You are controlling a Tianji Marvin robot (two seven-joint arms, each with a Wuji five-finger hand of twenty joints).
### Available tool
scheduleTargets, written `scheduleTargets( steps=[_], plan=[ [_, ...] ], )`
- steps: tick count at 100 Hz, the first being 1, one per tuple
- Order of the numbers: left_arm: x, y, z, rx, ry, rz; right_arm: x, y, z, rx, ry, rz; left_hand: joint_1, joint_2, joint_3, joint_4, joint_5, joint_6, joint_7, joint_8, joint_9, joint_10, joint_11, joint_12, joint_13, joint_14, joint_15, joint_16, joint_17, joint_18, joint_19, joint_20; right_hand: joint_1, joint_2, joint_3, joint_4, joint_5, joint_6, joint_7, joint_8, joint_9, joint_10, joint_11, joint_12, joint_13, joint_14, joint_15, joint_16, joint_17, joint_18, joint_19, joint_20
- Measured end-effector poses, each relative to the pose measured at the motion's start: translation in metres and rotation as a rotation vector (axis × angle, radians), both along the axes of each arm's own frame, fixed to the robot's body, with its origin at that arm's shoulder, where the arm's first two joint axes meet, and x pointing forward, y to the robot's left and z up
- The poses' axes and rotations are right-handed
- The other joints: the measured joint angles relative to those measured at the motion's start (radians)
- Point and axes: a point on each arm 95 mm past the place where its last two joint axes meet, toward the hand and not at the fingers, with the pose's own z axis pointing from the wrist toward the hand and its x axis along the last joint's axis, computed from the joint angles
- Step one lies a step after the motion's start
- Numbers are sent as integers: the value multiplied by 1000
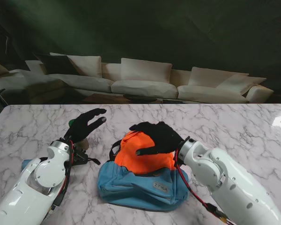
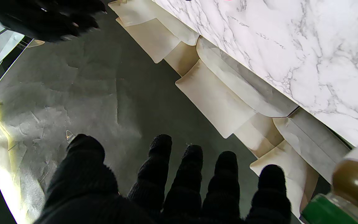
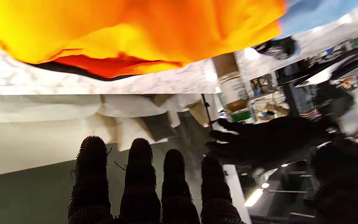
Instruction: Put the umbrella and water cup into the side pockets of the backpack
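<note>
Resting open right hand (image 1: 157,137) on backpack (image 1: 143,176), hovering empty spread left hand (image 1: 86,123) over water cup (image 2: 350,189), risking tipping it.

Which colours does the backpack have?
The backpack is orange on top and blue nearer to me; stand view shows it best.

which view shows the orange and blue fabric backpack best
The stand view: the whole orange and blue fabric backpack lies there under the right hand. The right wrist view shows mostly its orange cloth; the left wrist view shows none.
</note>
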Motion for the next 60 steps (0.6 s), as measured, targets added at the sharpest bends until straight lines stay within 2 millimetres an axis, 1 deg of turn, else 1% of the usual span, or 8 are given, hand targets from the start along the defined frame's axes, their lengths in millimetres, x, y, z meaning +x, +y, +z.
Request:
scheduleTargets(
  steps=[14,37,42,48,49,53,58,60],
  plan=[
    [0,1,0,4,-5,2,32,-14,4,-52,-16,-47,0,0,0,0,0,0,0,0,0,0,0,0,0,0,0,0,0,0,0,0,0,0,0,0,0,0,20,0,0,-6,2,0,0,-6,0,0,0,0,2,0],
    [0,1,0,4,-5,3,79,-30,-3,-176,-23,-146,0,0,0,0,0,0,0,0,0,0,0,0,0,0,0,0,0,0,0,0,0,-2,0,0,0,0,34,-7,-2,-9,2,0,0,-11,0,0,-11,-12,6,0],
    [0,1,0,4,-4,2,88,-33,-7,-200,-4,-176,0,0,0,0,0,0,0,0,0,0,0,0,0,0,0,0,0,0,0,0,-11,-23,21,0,0,0,47,-20,-4,-9,2,0,-6,-11,0,0,-27,-13,-11,0],
    [0,1,0,3,-3,2,97,-35,-11,-239,7,-213,0,0,0,0,0,0,0,0,0,0,0,0,0,0,0,0,0,0,0,0,-32,-82,62,1,0,0,48,-45,-4,-9,2,0,-9,-12,0,0,-45,-13,-36,0],
    [0,1,0,3,-3,2,98,-36,-11,-246,7,-219,0,0,0,0,0,0,0,0,0,0,0,0,0,0,0,0,0,0,0,0,-35,-95,93,1,0,0,48,-55,-4,-9,2,0,-18,-12,0,0,-49,-13,-44,0],
    [0,1,0,3,-3,2,102,-37,-13,-272,5,-238,0,0,0,0,0,0,0,0,0,0,0,0,0,0,0,0,0,0,0,0,-57,-126,102,1,0,2,48,-63,-4,-8,2,-1,-20,-12,-1,0,-56,-13,-55,0],
    [0,1,0,3,-3,2,104,-36,-16,-303,5,-251,0,0,0,0,0,0,0,0,0,0,0,0,0,0,0,0,0,0,0,0,-83,-136,130,2,-2,26,38,-83,-5,-6,-1,-3,-21,-12,-6,-2,-61,-13,-68,0],
    [0,1,0,3,-3,3,105,-35,-17,-316,7,-252,0,0,0,0,0,0,0,0,0,0,0,0,0,0,0,0,0,0,0,0,-84,-159,144,2,-3,40,31,-94,-16,0,-8,-4,-21,-11,-9,-8,-62,-13,-73,0]
  ],
)
